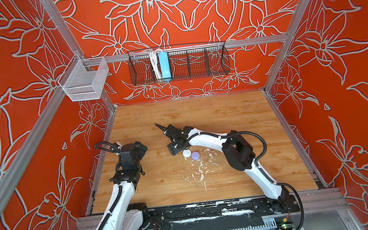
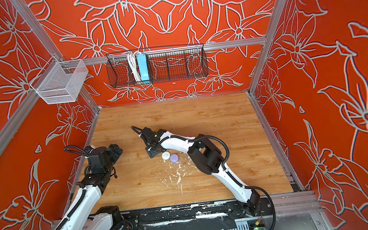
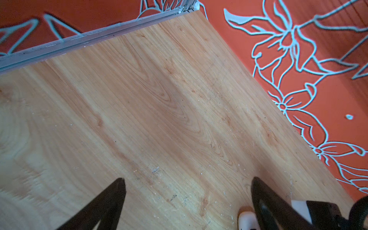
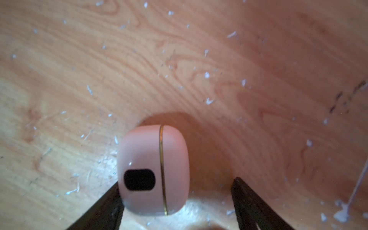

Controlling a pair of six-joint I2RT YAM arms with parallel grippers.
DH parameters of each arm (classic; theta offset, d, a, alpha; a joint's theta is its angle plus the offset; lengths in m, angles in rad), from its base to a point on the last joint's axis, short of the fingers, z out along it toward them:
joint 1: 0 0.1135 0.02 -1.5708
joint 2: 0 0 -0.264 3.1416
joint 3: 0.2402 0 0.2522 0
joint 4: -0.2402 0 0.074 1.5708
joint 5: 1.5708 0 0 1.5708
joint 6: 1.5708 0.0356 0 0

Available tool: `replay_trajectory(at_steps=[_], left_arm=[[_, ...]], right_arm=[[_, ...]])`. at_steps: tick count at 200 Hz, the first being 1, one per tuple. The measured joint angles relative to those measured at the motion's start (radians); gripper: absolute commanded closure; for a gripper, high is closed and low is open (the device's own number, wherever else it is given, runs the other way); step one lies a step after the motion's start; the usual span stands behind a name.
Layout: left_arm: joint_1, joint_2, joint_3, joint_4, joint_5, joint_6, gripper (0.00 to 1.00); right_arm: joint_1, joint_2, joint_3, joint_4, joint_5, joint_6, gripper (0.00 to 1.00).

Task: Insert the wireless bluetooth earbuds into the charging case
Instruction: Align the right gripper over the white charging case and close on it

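Between the fingers of the right end effector (image 4: 176, 182) we see a pink charging case (image 4: 151, 171) standing on its edge, as far as we can tell on the bench (image 4: 59, 59). The jaws stand apart. One black finger touches the case's side and the other is clear of it with bare wood between, so nothing is gripped. The case is a smooth, rounded, glossy shell, shut along a thin gold seam, with a black oval window on its face. In both top views it is hidden under the end effector.

The right arm (image 1: 207, 139) rises from the front rail, bends sharply at its black elbow and reaches left to the middle of the bench, fingers pointing down. Just beside its wrist lie a white puck-shaped case (image 1: 186, 153) and a lavender case (image 1: 195, 155), both shut, so close that we cannot tell whether they touch. We cannot pick out the earbuds in any view. The small white bits near the cases read as flat paint flecks (image 1: 201, 177) on scratched wood grain.

The left end effector (image 3: 188, 178) is wide open over bare wood, holding nothing. The left arm (image 1: 121, 195) is folded up at the bench's left edge, well apart from the cases.

On the back rail hangs a divided black wire basket (image 1: 195, 60). A blue power strip (image 1: 164, 66) and a white cable (image 1: 154, 67) stand in a compartment toward its left end. A white mesh basket (image 1: 80, 85) hangs on the left rail.
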Motion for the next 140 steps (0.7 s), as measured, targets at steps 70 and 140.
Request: replay_trajectory(at_steps=[70,140], left_arm=[[0.000,0.003,0.000,0.018,0.016,0.019,0.03],[0.000,0.010,0.000,0.023,0.023,0.023,0.03]], right_arm=[[-0.008,0.014,0.014,0.015,-0.001,-0.033,0.27],[-0.006,0.022,0.010,0.073,-0.008,-0.082,0.35]])
